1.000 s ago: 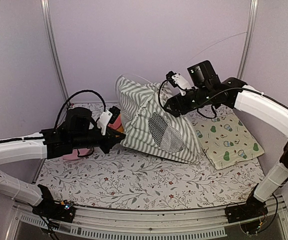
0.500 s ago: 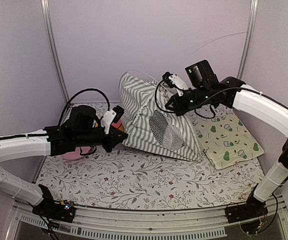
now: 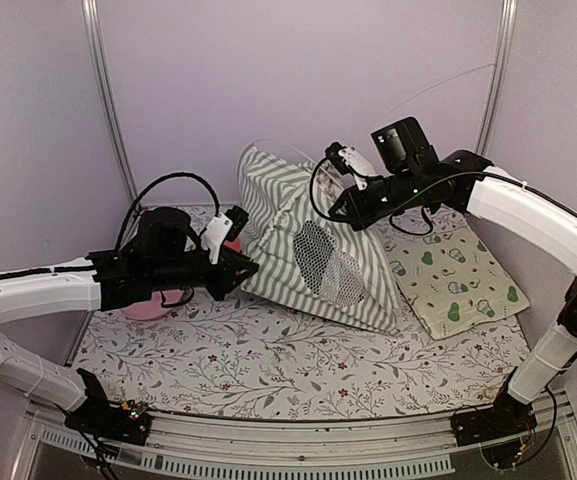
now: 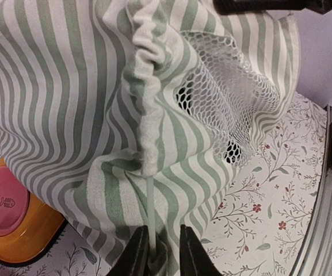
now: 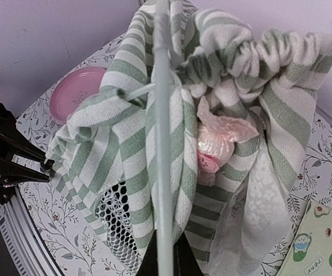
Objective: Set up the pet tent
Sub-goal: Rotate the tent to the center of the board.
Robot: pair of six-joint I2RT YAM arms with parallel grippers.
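Since a second ago, the left hand (image 3: 240, 268) has slid toward 3 o'clock, up to the pet tent (image 3: 313, 250), and the right hand (image 3: 338, 207) has clamped shut on a thin white pole (image 5: 161, 144) at the tent's 1 o'clock top. Left fingers (image 4: 136, 253) stand slightly apart, straddling a pole end (image 4: 150, 213) at the tent's 8 o'clock corner. The tent slumps mid-tabletop (image 3: 268, 370), an avocado-print mat (image 3: 458, 280) at its 3 o'clock.

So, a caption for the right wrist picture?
Right fingers pinch a thin white pole over the bunched striped tent.
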